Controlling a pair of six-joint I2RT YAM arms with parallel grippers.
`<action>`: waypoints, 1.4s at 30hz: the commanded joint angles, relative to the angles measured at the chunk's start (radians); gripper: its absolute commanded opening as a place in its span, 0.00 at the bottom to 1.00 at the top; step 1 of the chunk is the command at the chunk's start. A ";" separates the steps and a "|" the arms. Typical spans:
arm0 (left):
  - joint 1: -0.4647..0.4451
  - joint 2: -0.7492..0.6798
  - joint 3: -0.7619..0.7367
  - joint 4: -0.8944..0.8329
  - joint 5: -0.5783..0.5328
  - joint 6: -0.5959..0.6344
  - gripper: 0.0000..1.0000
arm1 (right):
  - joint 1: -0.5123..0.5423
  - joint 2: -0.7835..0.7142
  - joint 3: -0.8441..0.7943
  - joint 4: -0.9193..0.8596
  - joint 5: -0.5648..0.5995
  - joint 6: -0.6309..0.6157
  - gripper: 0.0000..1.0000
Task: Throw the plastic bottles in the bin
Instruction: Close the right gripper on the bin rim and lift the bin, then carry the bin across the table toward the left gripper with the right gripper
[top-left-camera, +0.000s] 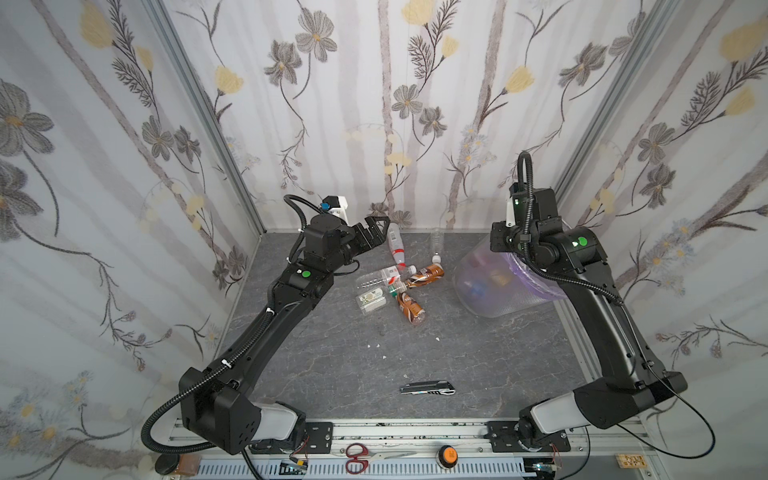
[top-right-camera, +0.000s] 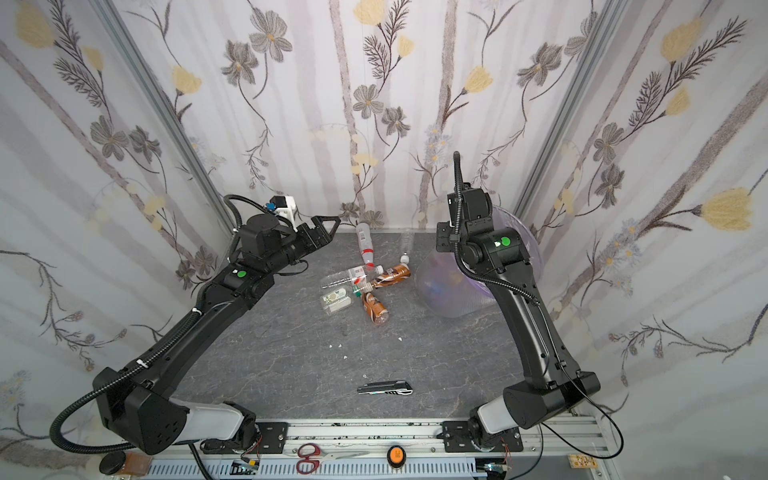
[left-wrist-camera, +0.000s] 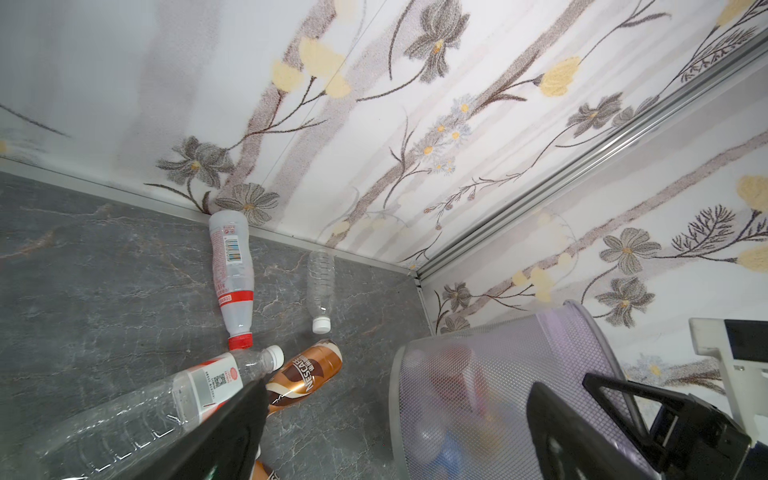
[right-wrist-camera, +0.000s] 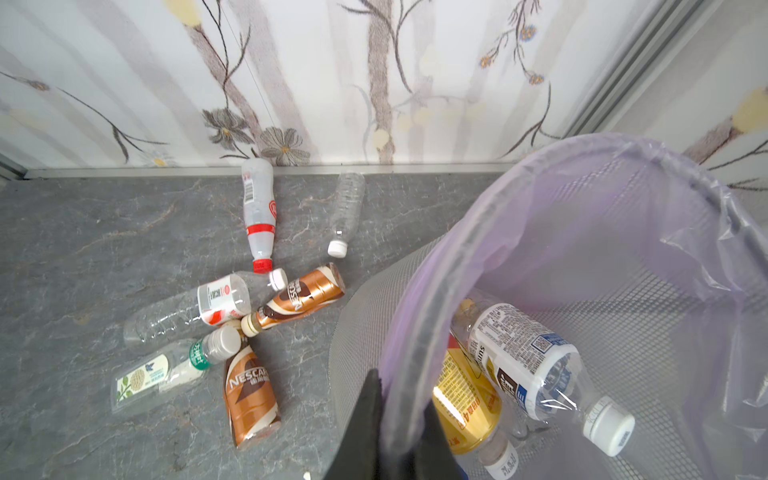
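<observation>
Six plastic bottles (top-left-camera: 380, 277) lie on their sides in a loose cluster on the grey marbled surface (top-left-camera: 332, 353), toward the middle of its back edge. The red-capped bottle (top-left-camera: 395, 243) runs back to front, with its base at the back edge and its cap toward the front. Just beside it, the unlabelled clear bottle (top-left-camera: 436, 239) lies the same way, white cap frontward. The red-and-white-labelled bottle (top-left-camera: 388, 274) lies across the surface with its cap toward the right edge, close to the red cap. The flat green-banded bottle (top-left-camera: 372, 300) lies in front of it and also points right. One brown coffee bottle (top-left-camera: 430, 274) slants with its base toward the bin (top-left-camera: 494, 297) and its cream cap toward the cluster. The other coffee bottle (top-left-camera: 409, 309) points its cap backward and its base frontward. The bin sits near the back right corner and looks tipped. Its lavender liner (right-wrist-camera: 623, 199) holds a blue-and-white-labelled bottle (right-wrist-camera: 536, 365) and a yellow-labelled bottle (right-wrist-camera: 465, 407), both lying against the mesh wall. The right gripper (right-wrist-camera: 401, 399) is pinched tight on the bin's rim. The left gripper (top-left-camera: 376, 232) hovers above the back left of the surface near the red-capped bottle, jaws spread wide and holding nothing. A grey utility knife (top-left-camera: 428, 388) lies near the front edge, well apart from the bottles.
</observation>
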 joint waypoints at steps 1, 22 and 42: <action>0.010 -0.026 -0.011 -0.005 0.008 -0.004 1.00 | 0.015 0.040 0.043 0.077 0.054 -0.028 0.00; 0.405 -0.159 -0.177 -0.020 0.222 -0.140 1.00 | 0.397 0.308 0.499 0.310 0.051 -0.221 0.00; 0.864 -0.302 -0.382 -0.018 0.328 -0.246 1.00 | 0.662 0.527 0.566 0.638 -0.181 -0.280 0.00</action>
